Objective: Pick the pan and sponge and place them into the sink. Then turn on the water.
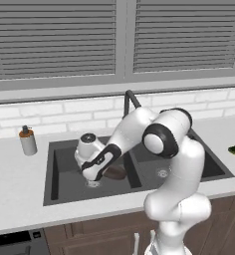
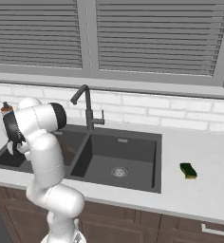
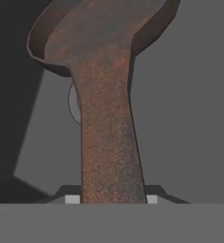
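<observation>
The pan (image 3: 107, 33), dark brown and round, is low inside the left basin of the sink (image 1: 209, 169), with its bowl (image 1: 114, 173) near the divider. My gripper (image 3: 112, 199) is shut on the pan's long handle (image 3: 109, 142), a fingertip showing on each side of it. From the left base view the gripper (image 1: 92, 173) reaches down into that basin. The sponge (image 2: 188, 171), yellow with a dark green side, lies on the counter right of the sink, far from the gripper. No water runs from the faucet (image 2: 88, 108).
A soap bottle (image 1: 27, 141) stands on the counter left of the sink. A silver drain (image 3: 74, 102) shows under the pan, and another (image 2: 118, 172) sits in the right basin. The white brick wall and window blinds rise behind the faucet.
</observation>
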